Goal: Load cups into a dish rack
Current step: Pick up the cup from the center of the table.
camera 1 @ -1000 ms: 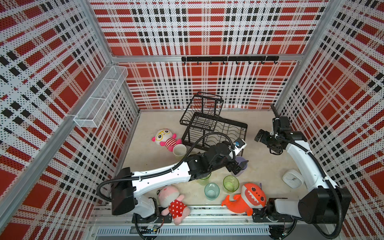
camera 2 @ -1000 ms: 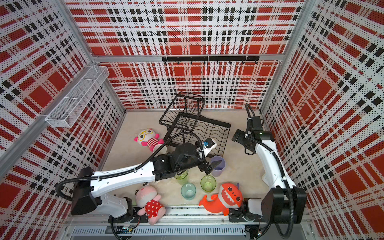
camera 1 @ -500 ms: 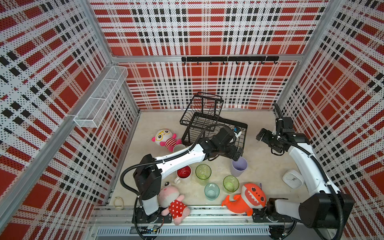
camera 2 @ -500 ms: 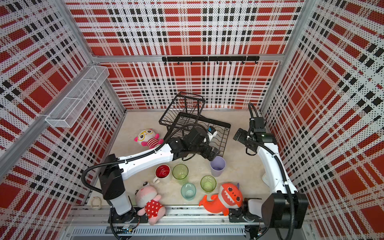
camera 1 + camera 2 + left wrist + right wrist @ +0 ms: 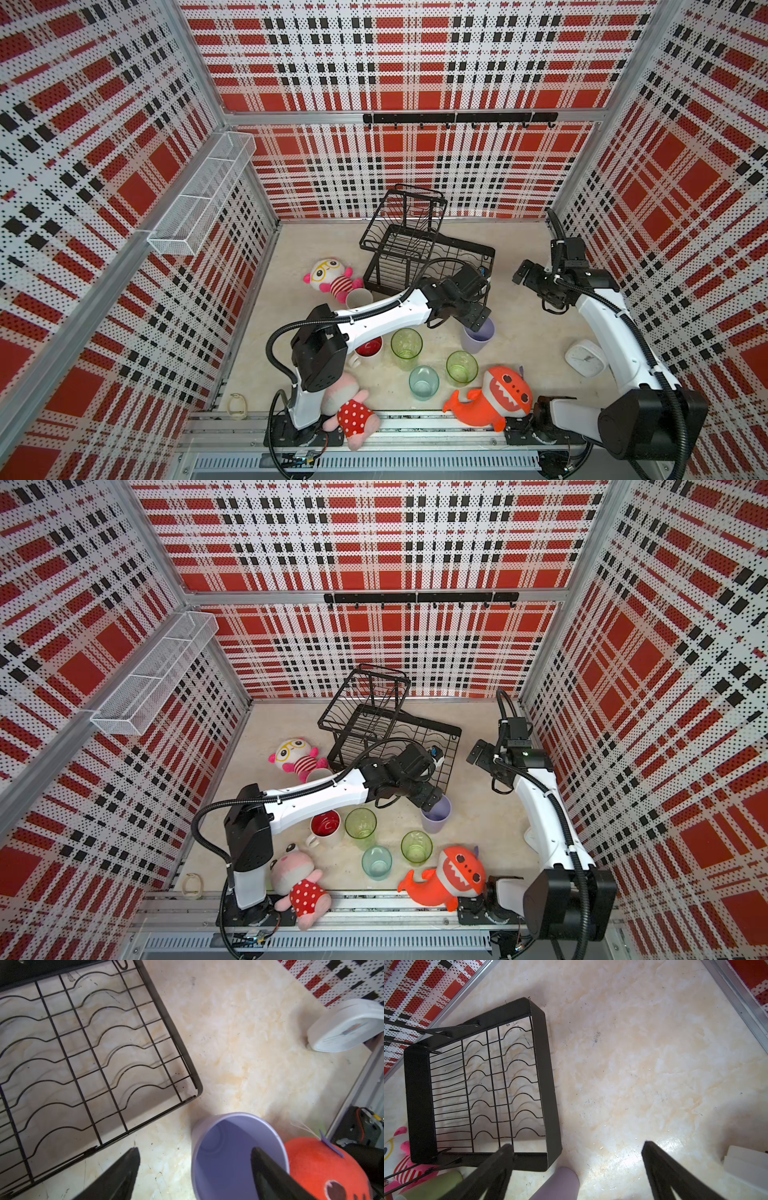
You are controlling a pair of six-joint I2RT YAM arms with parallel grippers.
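Left wrist view: lilac tumbler (image 5: 224, 1147), orange plush (image 5: 324, 1169), edge-on purple tag (image 5: 331, 1144)

We see the whole cell from high over its front edge: both top views tilt down toward the back wall (image 5: 415, 62), far off. Our left wrist view looks down, close, past its jaws at the lilac tumbler (image 5: 224, 1159) and a corner of the dish rack (image 5: 180, 1047). Our right wrist view, farther back, shares rack, tumbler and worktop (image 5: 643, 1064).
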